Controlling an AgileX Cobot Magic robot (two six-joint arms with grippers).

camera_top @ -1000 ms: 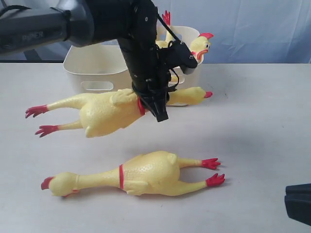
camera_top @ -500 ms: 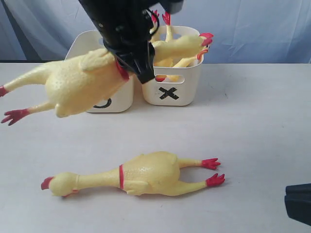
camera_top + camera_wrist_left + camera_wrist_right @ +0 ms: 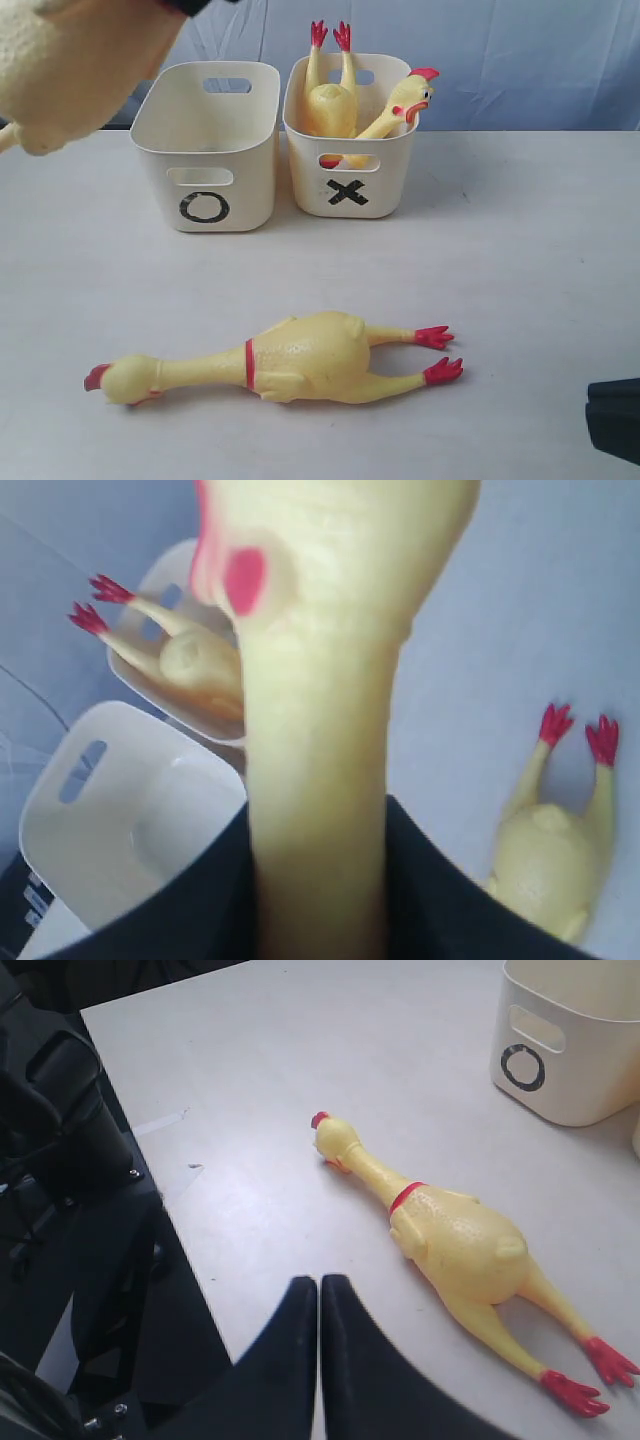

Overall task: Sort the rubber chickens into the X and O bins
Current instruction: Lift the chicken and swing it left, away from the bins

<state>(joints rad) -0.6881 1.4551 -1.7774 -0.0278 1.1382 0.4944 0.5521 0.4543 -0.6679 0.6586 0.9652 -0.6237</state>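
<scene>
Clamping the neck of the held chicken (image 3: 320,780), the left tool (image 3: 320,910) is showing in the left wrist view as two dark jaws pressing on either side of that neck. In the exterior view the held chicken's bumpy yellow body is hanging in the air, high up and far to the left of the X bin (image 3: 350,190), and is partly running off the frame. The O bin (image 3: 205,150) is standing just beside the X bin on its left, both resting on the pale surface (image 3: 520,260). The binned chicken (image 3: 330,105) is sitting inside the X bin, its red feet pointing straight up above the rim and its red-combed head leaning at the bin's right edge. The lying chicken (image 3: 290,365) is resting flat on the surface in front of the X bin, well apart from it, with its head pointing left and its feet right. The right tool (image 3: 320,1340) is holding its two dark fingers pressed together with nothing between them, and is hovering over the surface edge, well apart from the X bin on the near right side.
</scene>
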